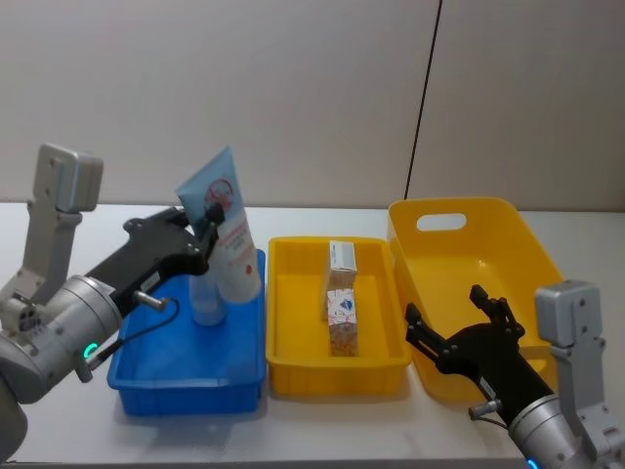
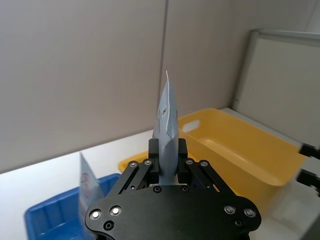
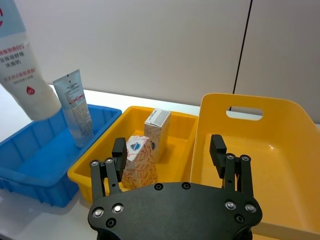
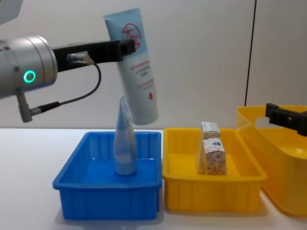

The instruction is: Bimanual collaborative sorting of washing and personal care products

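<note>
My left gripper [image 1: 207, 227] is shut on a tall pale-blue squeeze tube [image 1: 227, 234] with red-and-white print, gripped near its crimped end. The tube [image 4: 136, 81] hangs tilted, cap down, above the blue bin [image 4: 105, 196]. A smaller clear tube [image 4: 124, 143] stands cap-down inside that bin. Two cartons stand in the small yellow tray [image 1: 337, 376]: a cream one [image 1: 342, 262] behind, and an orange-patterned one [image 1: 343, 322] in front. My right gripper [image 1: 459, 327] is open and empty, near the front left part of the large yellow bin [image 1: 508, 244].
From left to right, the blue bin, the yellow tray and the large handled yellow bin [image 4: 283, 191] stand side by side on the white table. A plain wall rises close behind them. Bare table lies left of the blue bin.
</note>
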Robot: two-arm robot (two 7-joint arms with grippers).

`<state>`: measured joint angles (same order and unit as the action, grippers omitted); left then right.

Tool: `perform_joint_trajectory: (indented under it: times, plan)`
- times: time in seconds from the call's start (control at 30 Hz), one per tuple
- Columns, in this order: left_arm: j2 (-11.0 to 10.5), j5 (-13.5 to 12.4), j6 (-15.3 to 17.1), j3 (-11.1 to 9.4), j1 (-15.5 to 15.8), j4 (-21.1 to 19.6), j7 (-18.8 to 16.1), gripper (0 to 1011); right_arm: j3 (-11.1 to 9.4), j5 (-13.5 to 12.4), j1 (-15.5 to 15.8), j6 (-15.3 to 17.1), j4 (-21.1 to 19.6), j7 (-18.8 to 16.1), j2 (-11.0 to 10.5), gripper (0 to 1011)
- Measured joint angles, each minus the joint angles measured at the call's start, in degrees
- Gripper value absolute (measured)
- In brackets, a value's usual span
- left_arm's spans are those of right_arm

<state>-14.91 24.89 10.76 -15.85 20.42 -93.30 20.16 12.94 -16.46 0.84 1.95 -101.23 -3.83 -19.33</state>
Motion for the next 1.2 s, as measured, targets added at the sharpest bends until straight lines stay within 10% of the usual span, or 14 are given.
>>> perform_joint_trajectory:
  times: [0.43, 1.2]
  plan:
    - [-2.6, 2.6, 4.1, -3.8, -0.6, -0.2, 6.5, 169, 0.0, 0.0, 0.0, 0.0, 0.0, 0.0, 0.0, 1003]
    - [-4.1, 2.7, 5.5, -6.9, -1.6, -0.8, 8.2, 169, -0.6, -3.2, 0.3, 2.7, -2.0, -5.1, -1.9, 1003]
